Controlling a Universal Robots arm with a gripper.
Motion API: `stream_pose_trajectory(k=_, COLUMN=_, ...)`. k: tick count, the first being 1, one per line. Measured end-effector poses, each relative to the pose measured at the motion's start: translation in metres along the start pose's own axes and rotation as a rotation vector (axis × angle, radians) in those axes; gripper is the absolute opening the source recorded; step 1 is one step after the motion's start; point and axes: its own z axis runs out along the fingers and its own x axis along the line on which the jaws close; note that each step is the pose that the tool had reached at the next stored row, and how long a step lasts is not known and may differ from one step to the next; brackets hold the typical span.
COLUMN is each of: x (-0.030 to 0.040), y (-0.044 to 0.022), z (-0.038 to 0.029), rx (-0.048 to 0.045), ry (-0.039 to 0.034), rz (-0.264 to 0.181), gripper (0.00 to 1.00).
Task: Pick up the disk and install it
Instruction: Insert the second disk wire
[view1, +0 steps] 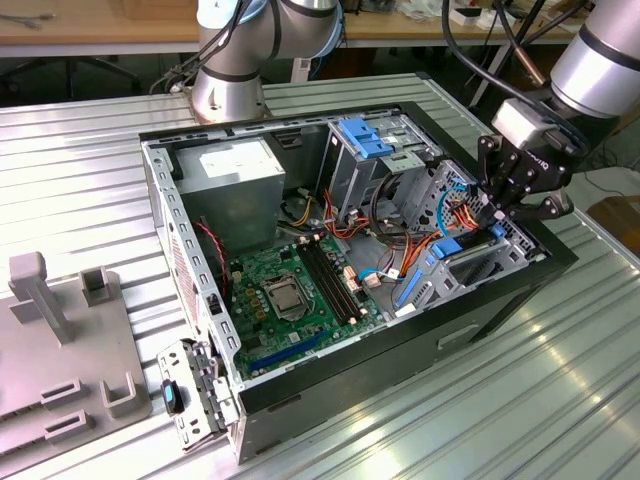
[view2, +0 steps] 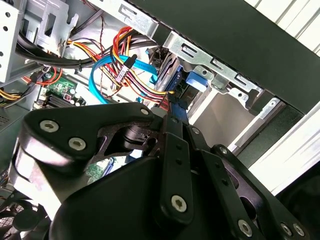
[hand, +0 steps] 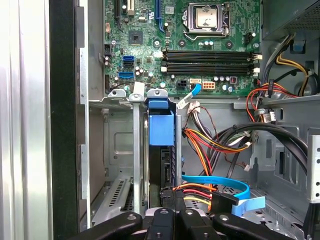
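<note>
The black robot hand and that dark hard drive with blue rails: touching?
Cannot tell. In the first wrist view the hand meets the drive at its edge, contact itself hidden.

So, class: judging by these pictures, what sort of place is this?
Probably a robotics lab or test workshop: an open computer case lies on a ribbed metal table, a robot arm's gripper hangs over its drive bay, and wooden workbenches stand behind.

The gripper (hand: 172, 212) covers the near end of the disk (hand: 161, 160). Whether its fingers grip cannot be told.
</note>
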Motion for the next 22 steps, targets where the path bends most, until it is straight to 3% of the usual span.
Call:
stream_pose_trajectory(k=6, x=-0.0001, y=0.0001, z=-0.0022, rx=0.0000, ry=0.0005, rz=0.000, gripper=0.11)
stream_pose_trajectory(k=10, x=-0.0003, y=0.0014, z=-0.0094, rx=-0.0001, ry=0.0005, rz=0.000, gripper=0.11)
stream_pose_trajectory(k=13, x=-0.0012, y=0.0012, z=-0.0198, rx=-0.0032, ry=0.0006, rz=0.000, gripper=0.11)
stream_pose_trajectory(k=15, x=-0.0023, y=0.0010, z=-0.0247, rx=-0.0061, ry=0.0010, rz=0.000, gripper=0.11)
stream_pose_trajectory(k=19, x=-0.0070, y=0.0006, z=-0.0386, rx=-0.0222, ry=0.0015, rz=0.001, gripper=0.11)
stream_pose_trajectory(k=22, x=-0.0171, y=0.0006, z=-0.0417, rx=-0.0293, ry=0.0047, rz=0.001, gripper=0.11)
